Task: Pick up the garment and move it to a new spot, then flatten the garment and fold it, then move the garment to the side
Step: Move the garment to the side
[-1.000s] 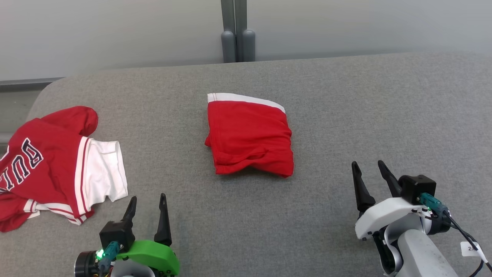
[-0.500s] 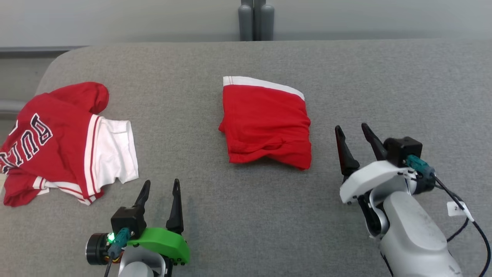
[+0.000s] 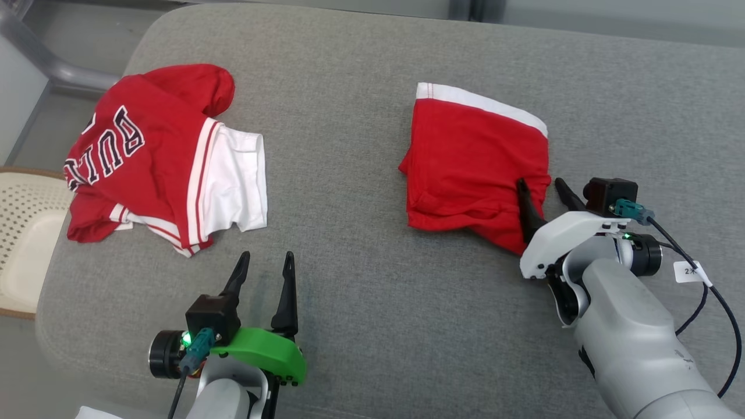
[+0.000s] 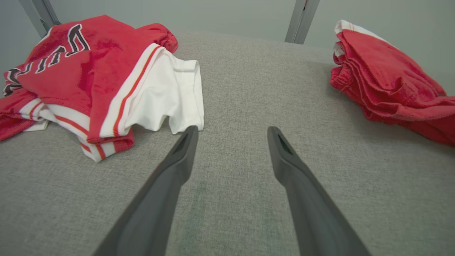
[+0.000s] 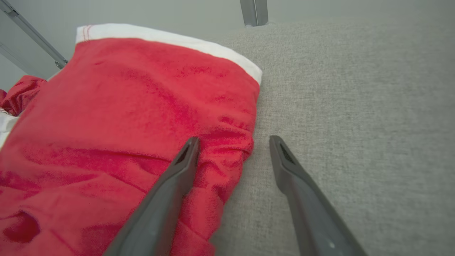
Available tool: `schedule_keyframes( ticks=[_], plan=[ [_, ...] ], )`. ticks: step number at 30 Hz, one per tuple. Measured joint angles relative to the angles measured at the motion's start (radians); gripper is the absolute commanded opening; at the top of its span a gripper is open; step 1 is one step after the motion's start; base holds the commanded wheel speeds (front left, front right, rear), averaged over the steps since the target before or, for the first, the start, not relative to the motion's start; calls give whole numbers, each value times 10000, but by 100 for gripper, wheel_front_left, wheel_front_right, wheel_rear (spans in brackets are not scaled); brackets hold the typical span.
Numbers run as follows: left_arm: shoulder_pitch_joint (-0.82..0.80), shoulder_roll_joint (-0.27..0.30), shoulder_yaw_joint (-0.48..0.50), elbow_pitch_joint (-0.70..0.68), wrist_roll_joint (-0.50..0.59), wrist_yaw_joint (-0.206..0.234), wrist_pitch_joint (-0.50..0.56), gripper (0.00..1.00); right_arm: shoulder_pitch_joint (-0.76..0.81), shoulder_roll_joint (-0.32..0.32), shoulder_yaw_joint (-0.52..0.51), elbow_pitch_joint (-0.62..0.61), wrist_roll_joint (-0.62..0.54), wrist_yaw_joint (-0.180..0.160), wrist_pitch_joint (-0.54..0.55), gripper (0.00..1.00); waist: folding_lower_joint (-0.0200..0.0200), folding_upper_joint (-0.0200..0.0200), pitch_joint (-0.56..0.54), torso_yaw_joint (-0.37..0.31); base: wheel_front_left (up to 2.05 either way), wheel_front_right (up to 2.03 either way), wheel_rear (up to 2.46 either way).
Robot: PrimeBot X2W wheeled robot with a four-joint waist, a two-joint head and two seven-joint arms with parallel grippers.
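The folded red garment with a white band along its far edge lies on the grey padded table. My right gripper is open at its near right corner. One finger is over the red cloth and the other over bare table, so the jaws straddle the garment's right edge. The right wrist view shows that gripper holding nothing. My left gripper is open over bare table, well to the left of the garment. Nothing sits between its fingers.
A crumpled red and white jersey with dark lettering lies at the table's left, its white sleeve just beyond my left fingertips. A cream perforated seat stands past the table's left edge. A metal post rises behind the table.
The head camera has swung, shifting the whole picture. My right gripper has moved in from beside the folded garment, and its jaws now straddle the garment's right near edge. Both grippers stay open.
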Motion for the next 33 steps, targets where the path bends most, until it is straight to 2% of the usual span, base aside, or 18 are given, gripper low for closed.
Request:
schedule_keyframes(
  ticks=[1,2,4,10,17,23,33],
  plan=[
    [-3,6,-35,-27,-4,6,0,100,-75,0,4,222,-38,0,0,100,0,0,75,122,0,0,0],
    [-4,4,-48,-42,-4,12,0,100,-142,0,56,355,-52,0,-4,79,0,0,128,193,0,0,0],
    [-14,4,-56,-77,-4,46,0,100,-305,0,128,502,-65,0,-17,0,0,0,262,313,0,0,0],
    [-44,0,23,-94,82,81,0,100,-431,-31,35,86,-169,2,-12,0,0,0,485,307,0,0,0],
    [-269,2,-2,-25,355,-138,0,100,-43,-38,-102,-681,-295,6,0,0,0,0,463,-447,0,0,0],
    [-574,-4,-207,109,539,-324,0,100,360,-17,240,-1018,-84,4,0,0,0,0,334,-1642,0,0,0],
    [-714,-12,-401,353,719,-502,0,100,1128,-6,1108,-1618,786,4,0,0,0,0,98,-4175,0,0,0]
  ],
)
